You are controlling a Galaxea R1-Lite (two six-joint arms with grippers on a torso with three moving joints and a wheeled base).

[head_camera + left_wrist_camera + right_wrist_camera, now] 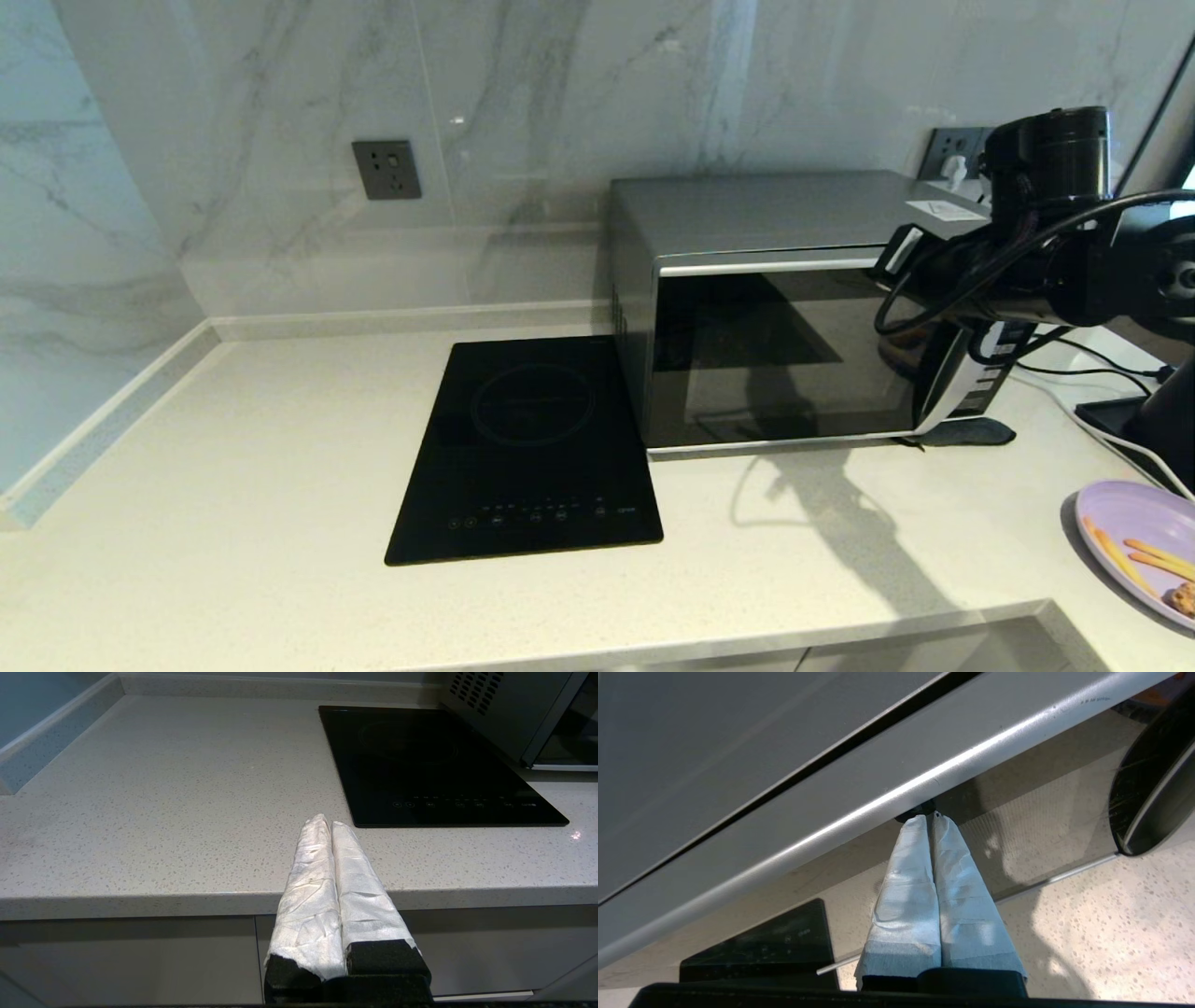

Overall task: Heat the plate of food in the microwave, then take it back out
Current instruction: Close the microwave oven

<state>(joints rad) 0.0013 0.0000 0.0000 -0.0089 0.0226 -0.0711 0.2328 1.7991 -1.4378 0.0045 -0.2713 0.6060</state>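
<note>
Marble-veined wall panels back a pale speckled worktop (280, 448), where the microwave (747, 308) stands against the rear wall toward the right-hand end, a flat black induction hob (532, 448) just beside it. The right gripper (930, 817), its cloth-wrapped fingers pressed together on nothing, has its tips at the top edge of the dark glass door (775, 355), just under the silver trim. The plate of food (1134, 541) sits at the worktop's right edge, near the front, outside the oven. The left gripper (327, 823), likewise closed and empty, hangs parked off the front edge.

Judged from this, the step in hand is pushing the door shut. Done well, it means pushing with the closed fingers along the hinge's arc until the door latches, without sliding the oven across the worktop.

The arm hides the handle and most of the button panel in the head view. The plate is cut off by the picture's edge, and whether the fingertips actually touch the door cannot be told.
</note>
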